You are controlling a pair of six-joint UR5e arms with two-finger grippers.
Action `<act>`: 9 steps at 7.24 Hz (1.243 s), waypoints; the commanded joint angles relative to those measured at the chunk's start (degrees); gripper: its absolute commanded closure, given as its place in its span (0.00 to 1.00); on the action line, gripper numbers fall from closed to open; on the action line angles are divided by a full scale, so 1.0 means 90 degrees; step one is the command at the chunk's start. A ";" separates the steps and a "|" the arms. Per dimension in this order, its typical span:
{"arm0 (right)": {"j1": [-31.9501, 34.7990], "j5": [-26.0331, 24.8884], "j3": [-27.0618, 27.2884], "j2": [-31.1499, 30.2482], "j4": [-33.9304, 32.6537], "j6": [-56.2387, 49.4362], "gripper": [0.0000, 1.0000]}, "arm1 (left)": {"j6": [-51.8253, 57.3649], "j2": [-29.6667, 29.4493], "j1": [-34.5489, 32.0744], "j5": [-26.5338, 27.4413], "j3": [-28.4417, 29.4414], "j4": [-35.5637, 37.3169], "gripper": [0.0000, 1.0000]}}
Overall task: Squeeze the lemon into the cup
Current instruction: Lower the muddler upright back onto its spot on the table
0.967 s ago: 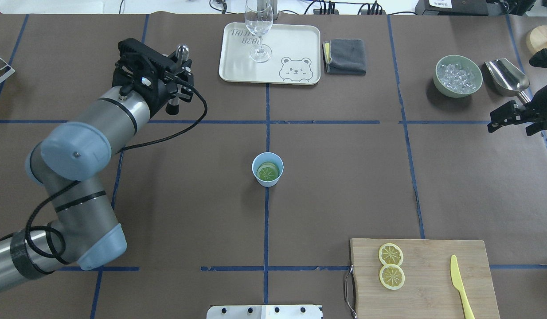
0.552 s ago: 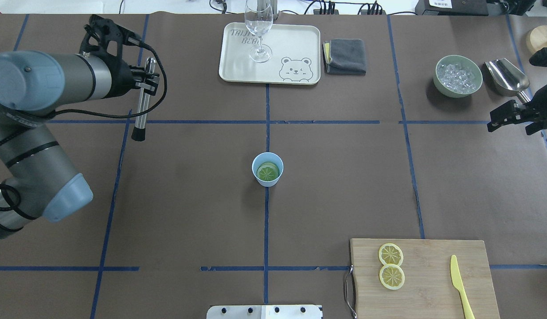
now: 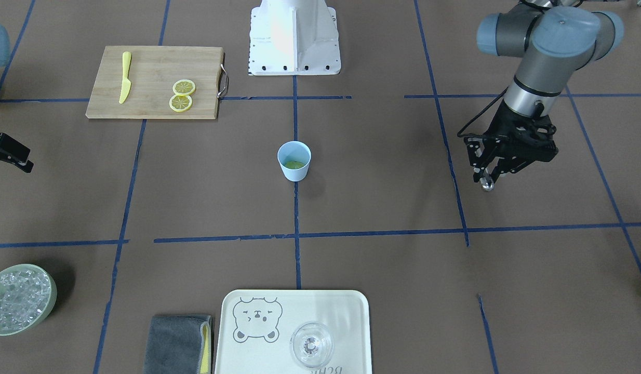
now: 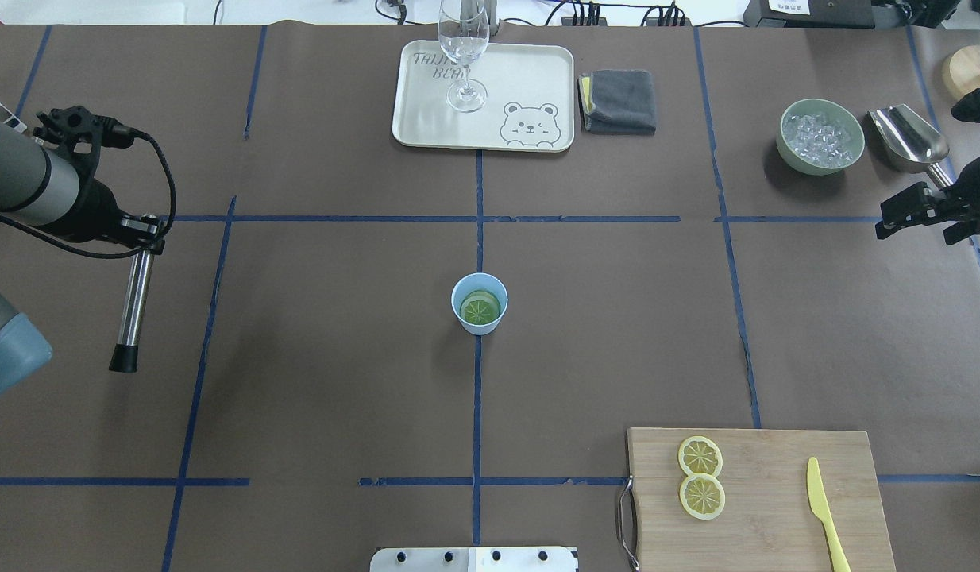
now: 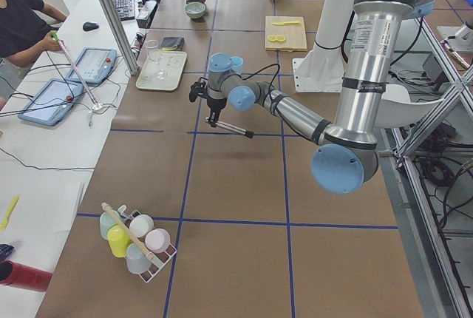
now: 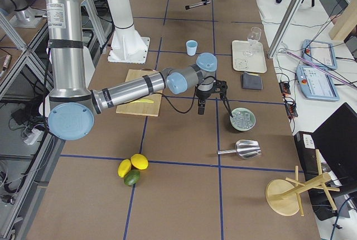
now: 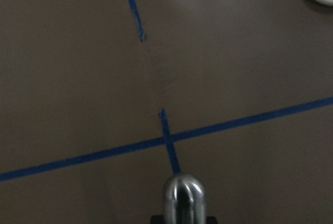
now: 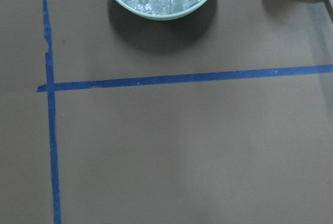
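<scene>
The light-blue cup (image 4: 480, 320) (image 3: 294, 169) stands at the table's middle with a greenish-looking lemon slice (image 4: 480, 310) inside. Two more lemon slices (image 4: 700, 456) (image 3: 184, 87) lie on the cutting board (image 4: 776, 516). My left gripper (image 4: 143, 238) (image 3: 488, 174) is far left of the cup, shut on a metal rod with a black tip (image 4: 133, 310); the rod's rounded end shows in the left wrist view (image 7: 181, 197). My right gripper (image 4: 911, 218) is open and empty at the far right edge, near the ice bowl.
A pale tray (image 4: 538, 79) with a wine glass (image 4: 464, 48) and a grey cloth (image 4: 621, 99) sit at the back. A green bowl of ice (image 4: 822, 137) (image 8: 156, 13) and a metal scoop (image 4: 907, 135) are back right. A yellow knife (image 4: 823, 508) lies on the board.
My left arm has swung left and back toward the robot with the rod, which now hangs lower over the table's left side. The right arm, the cup and the slices have not moved.
</scene>
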 commanded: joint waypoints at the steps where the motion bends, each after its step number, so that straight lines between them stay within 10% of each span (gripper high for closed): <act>1: -0.0008 0.0001 -0.0018 -0.0006 0.0002 0.0001 0.00 | -0.0028 0.0008 0.0026 -0.0239 0.0514 0.0571 1.00; 9: -0.0008 0.0001 -0.0018 -0.0006 0.0002 0.0001 0.00 | 0.0011 -0.0002 0.0055 -0.0248 0.1170 0.0533 1.00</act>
